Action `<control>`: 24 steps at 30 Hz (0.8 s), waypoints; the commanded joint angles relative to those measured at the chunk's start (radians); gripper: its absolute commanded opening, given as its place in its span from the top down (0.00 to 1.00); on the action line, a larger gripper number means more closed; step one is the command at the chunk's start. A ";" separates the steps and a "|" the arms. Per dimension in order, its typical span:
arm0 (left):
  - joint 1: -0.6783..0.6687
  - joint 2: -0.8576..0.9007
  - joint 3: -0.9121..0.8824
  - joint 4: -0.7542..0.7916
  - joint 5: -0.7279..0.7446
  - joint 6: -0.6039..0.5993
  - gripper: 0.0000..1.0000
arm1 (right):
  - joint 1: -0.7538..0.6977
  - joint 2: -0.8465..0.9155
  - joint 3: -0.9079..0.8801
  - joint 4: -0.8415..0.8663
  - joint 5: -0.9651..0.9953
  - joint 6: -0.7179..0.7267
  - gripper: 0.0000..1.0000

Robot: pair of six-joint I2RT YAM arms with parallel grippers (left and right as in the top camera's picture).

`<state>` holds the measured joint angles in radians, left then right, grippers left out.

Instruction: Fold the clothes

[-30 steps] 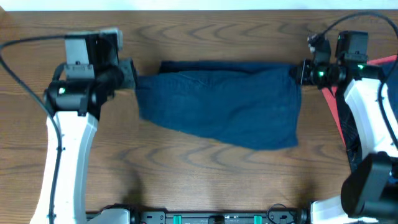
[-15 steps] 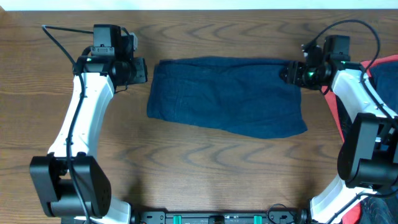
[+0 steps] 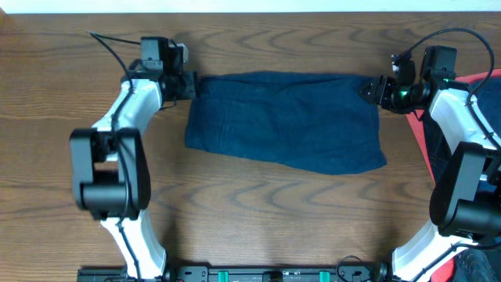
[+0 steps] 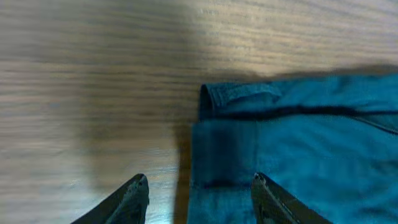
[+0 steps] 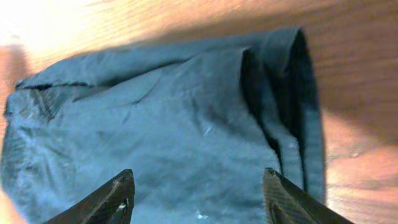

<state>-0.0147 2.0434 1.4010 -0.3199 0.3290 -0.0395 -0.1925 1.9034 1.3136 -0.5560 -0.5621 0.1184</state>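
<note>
The clothes, dark navy-blue shorts (image 3: pixel 286 121), lie folded flat on the wooden table, stretched left to right. My left gripper (image 3: pixel 192 84) hovers at the shorts' top left corner, open, nothing between its fingers. In the left wrist view one fingertip is over bare wood and the other over the shorts (image 4: pixel 298 149), with the left gripper (image 4: pixel 200 182) straddling the fabric's edge. My right gripper (image 3: pixel 369 88) is at the top right corner, open. Its wrist view shows the right gripper (image 5: pixel 199 177) above the shorts (image 5: pixel 174 124), whose folded edges show on the right.
A bright red cloth (image 3: pixel 477 86) lies under the right arm at the table's right edge, with dark fabric beside it. The table's far edge (image 3: pixel 250 12) runs just behind both grippers. Bare wood (image 3: pixel 258 211) stretches in front of the shorts.
Both grippers let go of the shorts' far corners and opened. The shorts settled flat. The left arm swung in toward the top left corner; the right gripper stayed at the top right corner.
</note>
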 commanded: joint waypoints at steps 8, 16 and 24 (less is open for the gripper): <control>0.003 0.049 0.004 0.034 0.193 -0.015 0.79 | -0.003 -0.006 0.006 -0.008 -0.048 0.001 0.38; 0.026 -0.053 0.004 -0.002 0.210 -0.037 0.94 | -0.003 -0.005 0.006 -0.001 0.046 0.002 0.40; 0.038 -0.158 0.004 -0.084 0.209 -0.037 0.94 | -0.001 -0.003 0.006 0.095 0.117 0.042 0.39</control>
<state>0.0177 1.9087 1.4010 -0.3912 0.5259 -0.0750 -0.1925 1.9034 1.3136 -0.4763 -0.4717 0.1463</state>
